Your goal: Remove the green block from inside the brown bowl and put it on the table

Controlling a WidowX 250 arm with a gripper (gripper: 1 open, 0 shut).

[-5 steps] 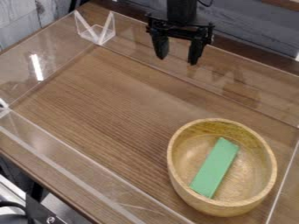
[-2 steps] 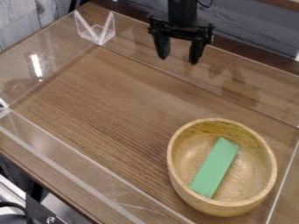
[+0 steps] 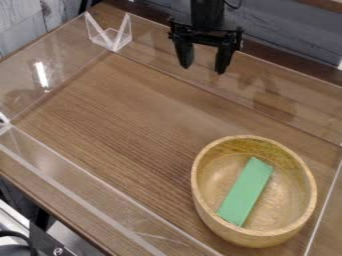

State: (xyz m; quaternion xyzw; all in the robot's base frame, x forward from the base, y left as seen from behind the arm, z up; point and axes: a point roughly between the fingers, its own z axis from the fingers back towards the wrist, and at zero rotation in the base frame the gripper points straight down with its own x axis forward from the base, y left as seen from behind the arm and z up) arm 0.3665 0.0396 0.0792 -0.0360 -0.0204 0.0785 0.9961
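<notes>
1. My hand (image 3: pixel 203 62) hangs at the far side of the desk (image 3: pixel 134 130), pointing straight down, fingers spread wide and holding nothing. It is well apart from the bowl.

2. The green block (image 3: pixel 246 190) lies flat on the floor of the brown bowl (image 3: pixel 214 205), which sits at the near right corner of the desk. The block runs slantwise, its far end tipped toward the right, and it touches nothing but the bowl.

3. I judge the block to be light and rigid: a plain flat bar with crisp edges. It should not bend or crush under a firm pinch.

4. Its faces look smooth, so it may slip if I close on it off-centre.

5. The best hold, I think, is across its narrow width near the middle of its length, with my fingers turned to match its slant.

6. The bowl is shallow and much wider than the block, so there looks to be room for my fingertips on both long sides.

7. The bowl may slide if I nudge its thick rim on the way down.
</notes>
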